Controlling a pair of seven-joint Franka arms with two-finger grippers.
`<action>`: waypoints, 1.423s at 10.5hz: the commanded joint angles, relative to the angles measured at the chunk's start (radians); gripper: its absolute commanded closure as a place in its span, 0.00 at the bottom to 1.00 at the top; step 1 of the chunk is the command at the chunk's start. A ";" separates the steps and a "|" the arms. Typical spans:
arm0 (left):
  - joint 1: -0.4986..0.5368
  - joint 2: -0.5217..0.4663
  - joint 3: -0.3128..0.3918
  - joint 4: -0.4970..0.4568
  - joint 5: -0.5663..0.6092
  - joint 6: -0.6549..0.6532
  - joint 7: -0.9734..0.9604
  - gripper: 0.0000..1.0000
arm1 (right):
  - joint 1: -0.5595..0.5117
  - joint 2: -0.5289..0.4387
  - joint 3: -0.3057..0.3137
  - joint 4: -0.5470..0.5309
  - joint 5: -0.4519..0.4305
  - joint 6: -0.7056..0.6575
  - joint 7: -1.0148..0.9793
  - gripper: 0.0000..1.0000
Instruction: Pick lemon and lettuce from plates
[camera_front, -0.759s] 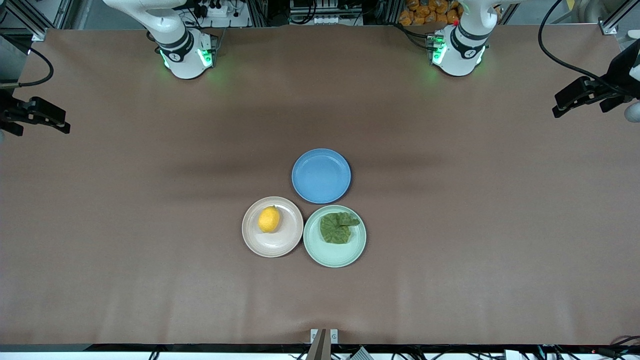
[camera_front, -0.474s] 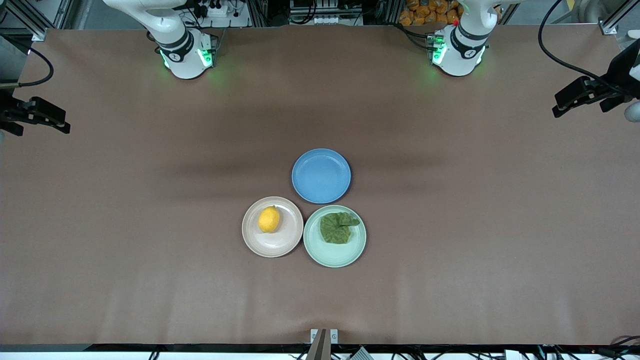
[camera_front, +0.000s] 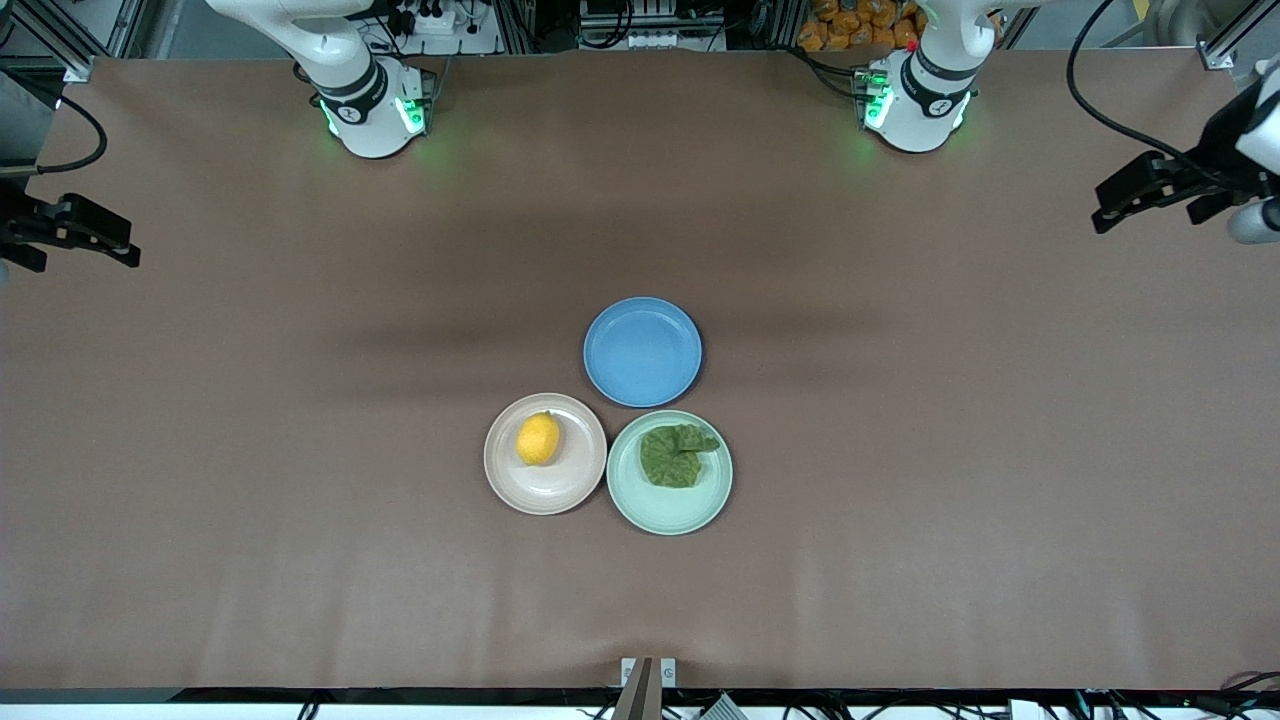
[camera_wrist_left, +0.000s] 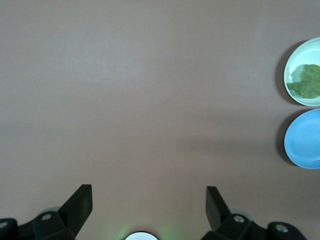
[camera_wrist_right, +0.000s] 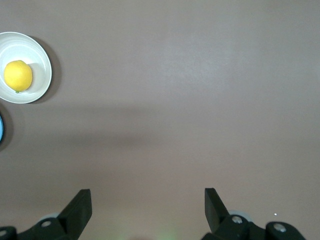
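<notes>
The lemon (camera_front: 538, 439) lies on the beige-pink plate (camera_front: 548, 492). The lettuce (camera_front: 676, 456) lies on the mint green plate (camera_front: 668, 514), which touches the beige-pink plate at the side toward the left arm's end. My left gripper (camera_front: 1105, 207) is open and empty, high over the left arm's end of the table. Its wrist view (camera_wrist_left: 148, 197) shows the lettuce (camera_wrist_left: 307, 82) on the mint plate (camera_wrist_left: 295, 62). My right gripper (camera_front: 130, 247) is open and empty over the right arm's end. Its wrist view (camera_wrist_right: 148, 200) shows the lemon (camera_wrist_right: 18, 75) on its plate (camera_wrist_right: 39, 55).
An empty blue plate (camera_front: 642, 351) lies just farther from the front camera than the two plates, close to both. It also shows in the left wrist view (camera_wrist_left: 303, 140). Bare brown table (camera_front: 300, 450) surrounds the three plates.
My left gripper has shifted slightly toward the middle of the table. The right arm, the plates, the lemon and the lettuce have not moved.
</notes>
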 joint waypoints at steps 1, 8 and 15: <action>-0.005 0.029 -0.060 0.005 0.016 0.071 0.029 0.00 | -0.001 0.013 0.001 0.026 -0.005 -0.017 0.006 0.00; -0.108 0.209 -0.186 0.005 0.021 0.344 0.015 0.00 | 0.007 0.013 0.002 0.029 -0.003 -0.017 0.004 0.00; -0.280 0.385 -0.186 0.007 0.056 0.574 -0.065 0.00 | 0.001 0.011 0.002 0.042 -0.003 -0.022 -0.002 0.00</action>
